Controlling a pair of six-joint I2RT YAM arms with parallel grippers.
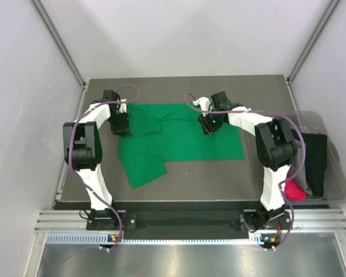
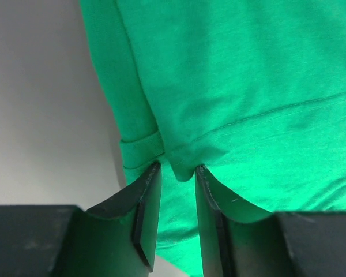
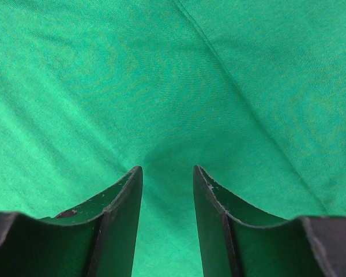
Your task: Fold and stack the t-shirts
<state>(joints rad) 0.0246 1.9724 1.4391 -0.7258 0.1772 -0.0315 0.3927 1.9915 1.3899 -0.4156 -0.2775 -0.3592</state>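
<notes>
The green t-shirt (image 3: 161, 75) fills the whole view, with 1 seam (image 3: 248, 97) running diagonally from top centre to lower right. The claw (image 3: 167, 173) sits low on it, its 2 black fingers (image 3: 124, 202) apart, and faint creases in the cloth gather toward the gap.

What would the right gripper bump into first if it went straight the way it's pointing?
The green t-shirt. The right gripper points down at it with its fingers open, and green cloth fills the whole wrist view ahead. It looks very close, maybe touching, though depth is hard to judge.
</notes>
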